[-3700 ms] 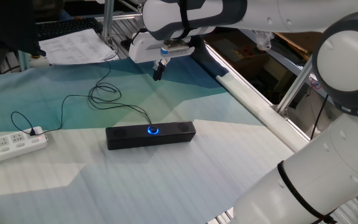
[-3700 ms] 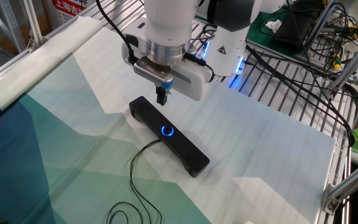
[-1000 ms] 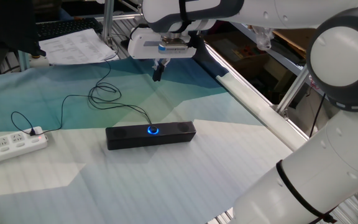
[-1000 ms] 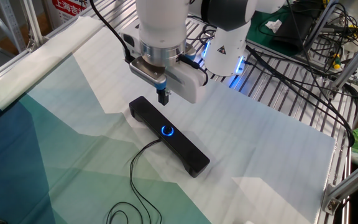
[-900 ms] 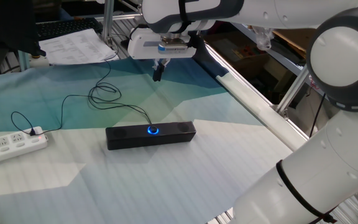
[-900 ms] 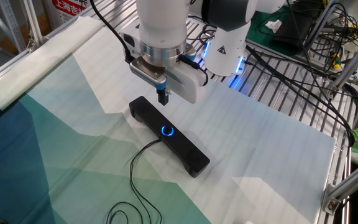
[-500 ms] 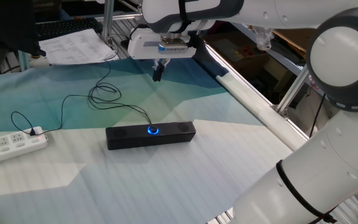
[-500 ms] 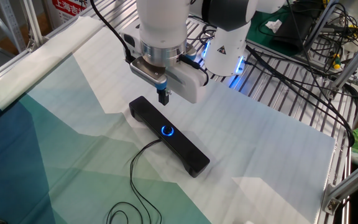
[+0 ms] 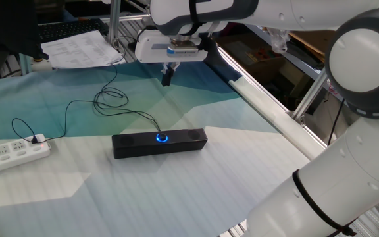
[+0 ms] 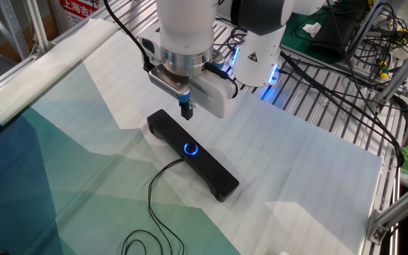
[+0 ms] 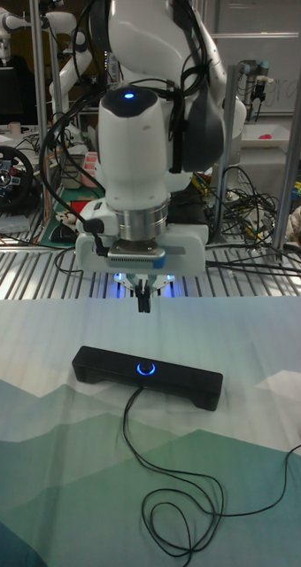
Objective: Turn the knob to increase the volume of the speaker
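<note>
The speaker (image 9: 159,143) (image 10: 193,155) (image 11: 148,376) is a long black bar lying on the teal and white cloth. Its knob (image 9: 161,137) (image 10: 190,149) (image 11: 147,368) glows with a blue ring at the bar's middle. My gripper (image 9: 167,78) (image 10: 186,111) (image 11: 144,303) hangs in the air above the speaker, well clear of the knob, its two dark fingers pressed together and holding nothing. A thin black cable (image 9: 101,103) (image 11: 173,496) runs from the speaker across the cloth.
A white power strip (image 9: 8,154) lies at the left edge of the cloth. Papers (image 9: 77,49) sit at the back left. A metal rail (image 9: 268,105) borders the table. Metal grating (image 10: 317,106) and tangled cables (image 10: 360,35) lie beyond the cloth.
Over the last second nothing has visibly moved. Since the oldest frames the gripper head has turned about its vertical axis while staying above the speaker.
</note>
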Robot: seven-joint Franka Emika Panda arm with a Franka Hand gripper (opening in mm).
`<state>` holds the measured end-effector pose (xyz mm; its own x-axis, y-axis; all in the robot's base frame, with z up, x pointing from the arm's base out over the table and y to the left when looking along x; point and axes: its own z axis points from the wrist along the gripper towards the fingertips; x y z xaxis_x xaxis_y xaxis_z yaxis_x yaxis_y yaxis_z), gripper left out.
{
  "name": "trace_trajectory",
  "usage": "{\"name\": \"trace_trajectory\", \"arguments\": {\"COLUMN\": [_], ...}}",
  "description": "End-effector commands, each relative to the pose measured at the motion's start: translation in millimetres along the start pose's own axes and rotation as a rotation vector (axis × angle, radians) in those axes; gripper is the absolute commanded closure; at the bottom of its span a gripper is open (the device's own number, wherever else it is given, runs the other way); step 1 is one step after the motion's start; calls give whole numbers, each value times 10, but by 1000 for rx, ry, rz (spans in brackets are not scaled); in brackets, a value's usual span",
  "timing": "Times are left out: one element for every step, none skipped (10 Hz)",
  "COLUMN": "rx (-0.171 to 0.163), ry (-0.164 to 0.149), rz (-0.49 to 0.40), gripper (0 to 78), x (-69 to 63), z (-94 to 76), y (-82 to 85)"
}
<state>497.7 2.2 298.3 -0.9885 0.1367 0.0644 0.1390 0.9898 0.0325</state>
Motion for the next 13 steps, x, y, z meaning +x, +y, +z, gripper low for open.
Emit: {"name": "trace_trajectory", "arguments": {"rx": [-4,-6,-9,-4,2,2,2,5,6,9,14,14,12], "ry": [-21,-28,-27,-11,6,6,-2,-4,1,3,14,16,15], "rz": [29,35,50,66,75,83,87,88,89,88,90,92,93], "gripper": [776,776,776,776,776,776,776,776,776,776,776,776,776], "x": [-4,-4,-4,-4,-4,-4,-4,-4,-4,-4,-9,-17,-37], "z": [-13,-13,-13,-13,-13,-13,-13,-13,-13,-13,-4,40,103], "y": [1,1,1,1,1,1,1,1,1,1,3,13,22]}}
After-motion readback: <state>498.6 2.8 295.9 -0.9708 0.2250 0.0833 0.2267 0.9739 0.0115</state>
